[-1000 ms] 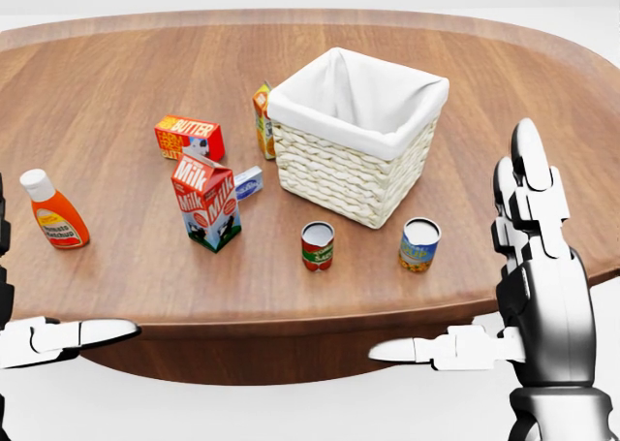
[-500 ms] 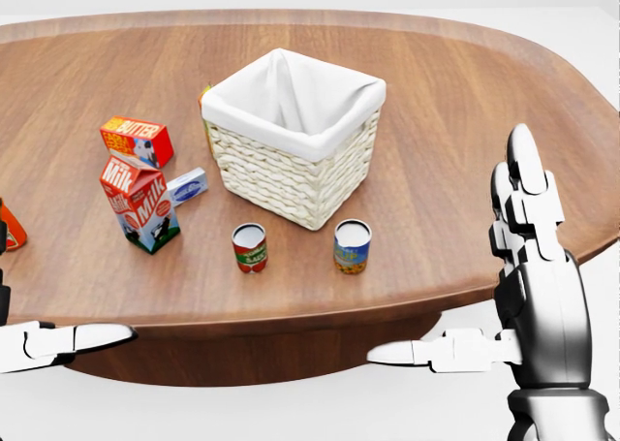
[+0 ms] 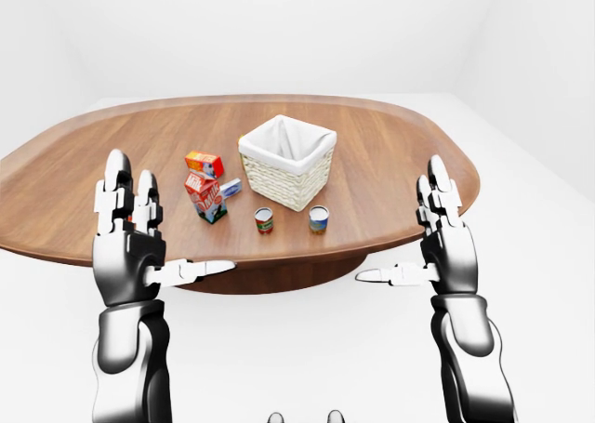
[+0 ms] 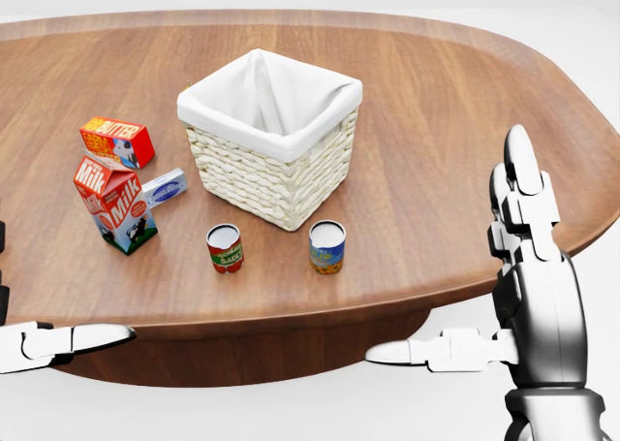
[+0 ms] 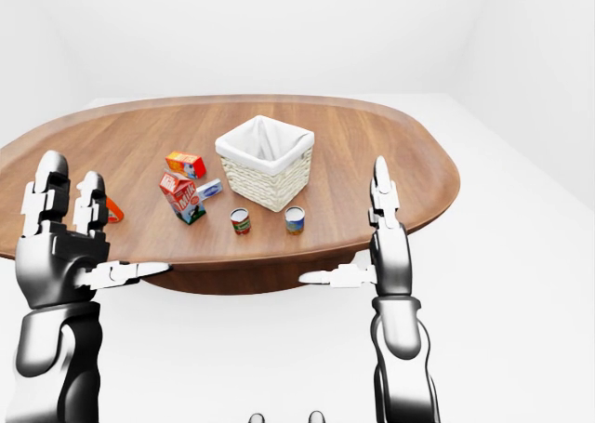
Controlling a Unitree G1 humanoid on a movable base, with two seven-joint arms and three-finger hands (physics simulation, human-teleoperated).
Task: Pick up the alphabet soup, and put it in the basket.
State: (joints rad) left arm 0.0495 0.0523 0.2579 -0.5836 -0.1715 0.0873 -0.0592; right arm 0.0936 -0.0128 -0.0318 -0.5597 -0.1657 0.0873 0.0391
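The alphabet soup (image 4: 327,246), a small can with a blue and yellow label, stands upright on the wooden table (image 4: 455,121), just below the basket in the head view. The wicker basket (image 4: 281,184) has a white cloth lining and looks empty. My right hand (image 3: 404,223) is open, fingers up and thumb out, held off the table's near edge to the right of the can. My left hand (image 3: 177,218) is open the same way at the left. Neither hand touches anything.
A red-labelled can (image 4: 225,248) stands left of the soup. A milk carton (image 4: 116,204), a butter box (image 4: 117,141) and a small blue-white box (image 4: 163,186) are left of the basket. An orange bottle (image 5: 112,210) stands further left.
The whole picture has shifted: the table's things have slid left in the head view, so the camera has moved right. Both hands keep the same open pose.
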